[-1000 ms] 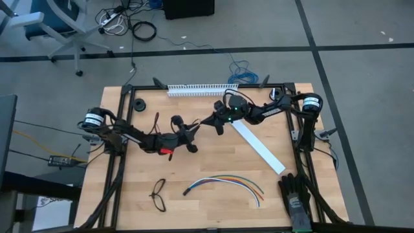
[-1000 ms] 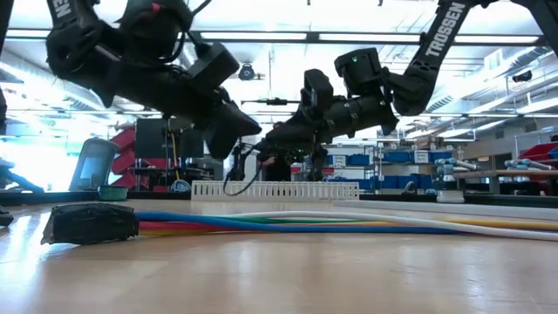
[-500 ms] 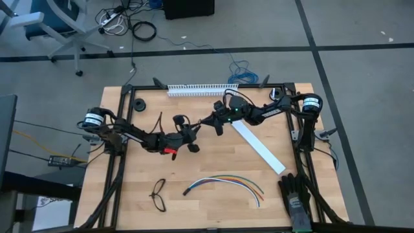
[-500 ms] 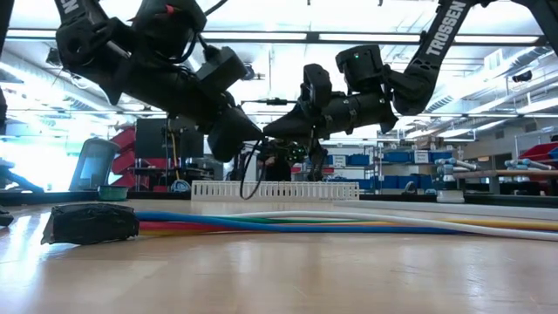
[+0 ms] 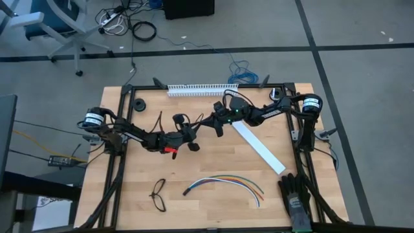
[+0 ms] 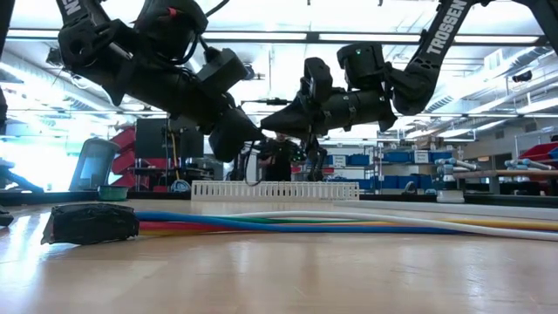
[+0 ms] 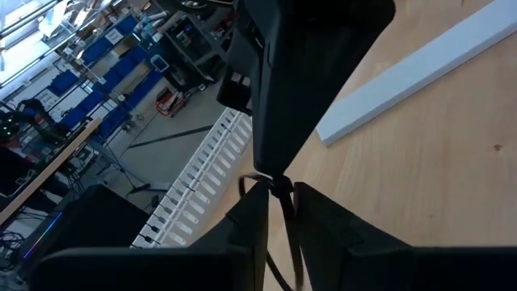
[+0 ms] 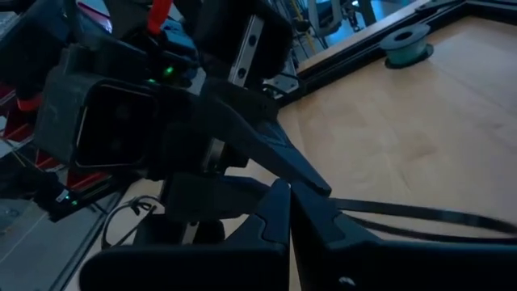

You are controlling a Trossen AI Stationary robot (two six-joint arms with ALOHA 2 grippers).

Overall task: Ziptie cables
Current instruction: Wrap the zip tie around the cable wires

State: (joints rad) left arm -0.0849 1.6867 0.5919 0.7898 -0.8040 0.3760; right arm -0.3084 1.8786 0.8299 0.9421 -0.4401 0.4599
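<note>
the ziptie [image 8: 404,212] is a thin dark strip, pinched between the two grippers above the middle of the pale wooden table [image 5: 213,165]. the left gripper [image 5: 194,129] is clenched on it, and the right gripper [image 5: 208,120] is clamped shut on it too, tip to tip. since a moment ago the tips have barely moved. the cables [image 5: 223,182], thin curved coloured wires, lie apart near the front edge, beside black glasses [image 5: 158,195]; a flat white strip [image 5: 259,147] lies under the right arm.

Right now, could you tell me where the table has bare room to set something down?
Free: the wood between the glasses and the left gripper, and the strip between the cables and the white strip. Crowded: mid-table, where the right gripper meets the left.
</note>
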